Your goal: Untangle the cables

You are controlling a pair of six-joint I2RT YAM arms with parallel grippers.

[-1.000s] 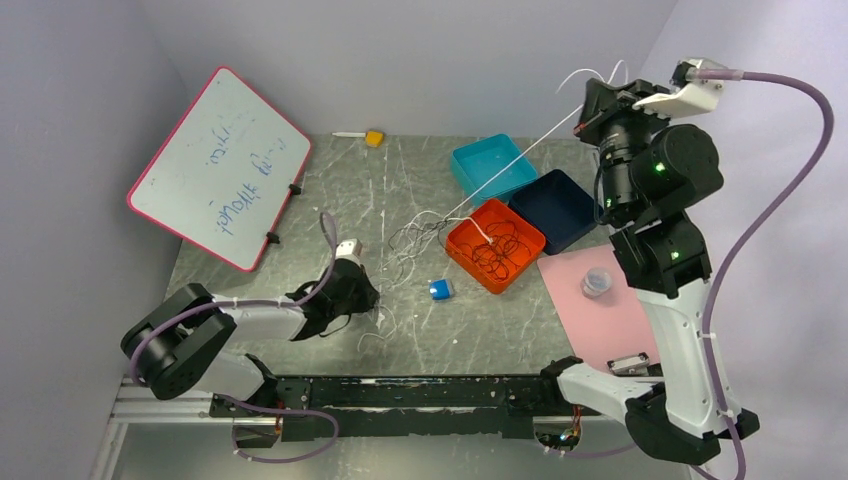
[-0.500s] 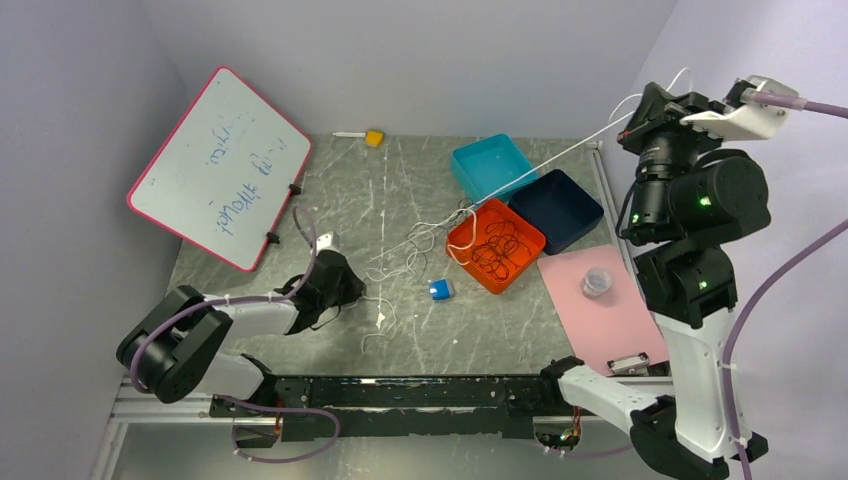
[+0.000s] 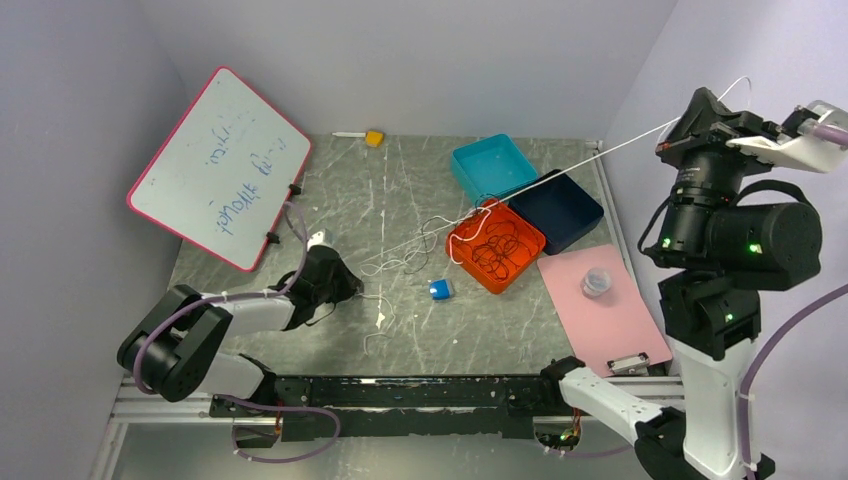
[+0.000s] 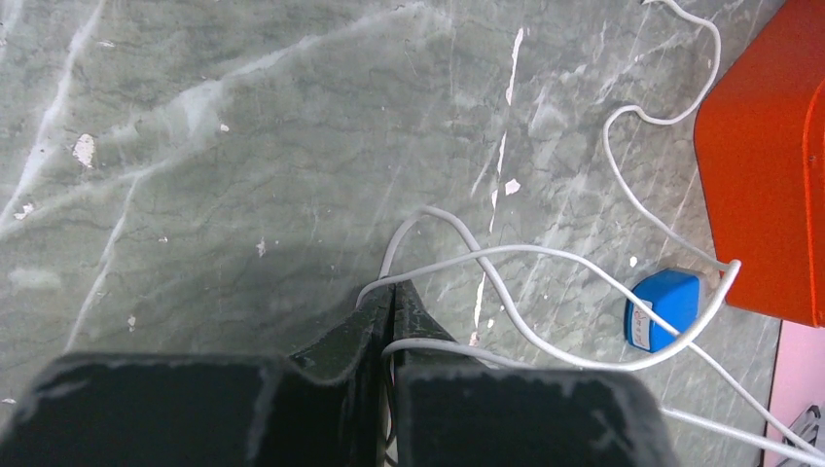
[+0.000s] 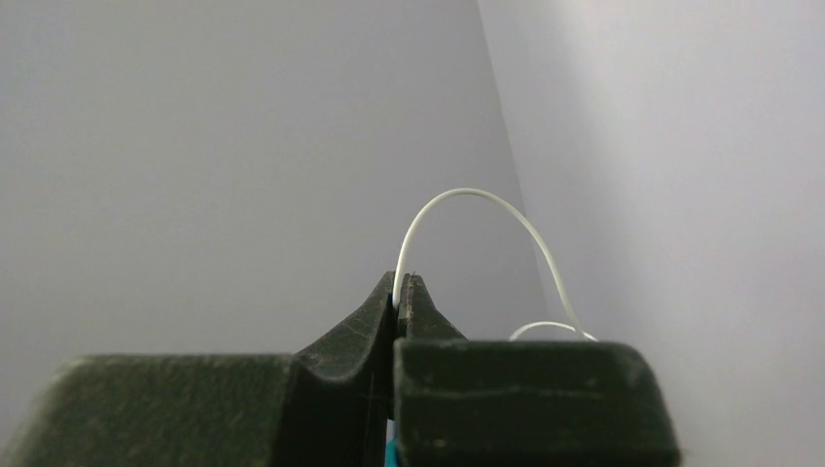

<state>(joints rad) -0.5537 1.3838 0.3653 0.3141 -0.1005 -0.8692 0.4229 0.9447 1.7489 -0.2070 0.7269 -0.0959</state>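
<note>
A whitish cable point(image 3: 575, 165) is being held stretched in a nearly straight line above the desk point(image 3: 400, 170). One part of it is being pinched between the closed jaws of the right claw point(image 3: 688, 122), which is being held high in the air beyond the desk's far right corner. In the right wrist view a short arc of the cable point(image 5: 467, 192) is being shown curling out above the closed tips.

Another part of the same cable is being gripped by the left claw point(image 4: 392, 287), whose jaws are being pressed together low over the desk, towards its near left corner. Slack loops of the cable are being left lying on the desk between this claw and the orange tray point(image 3: 470, 265), one loop just beside a small blue block point(image 3: 440, 290).

A black cable is being kept coiled inside the orange tray, right of the desk's middle, with the taut whitish cable being carried over the tray's far corner.
</note>
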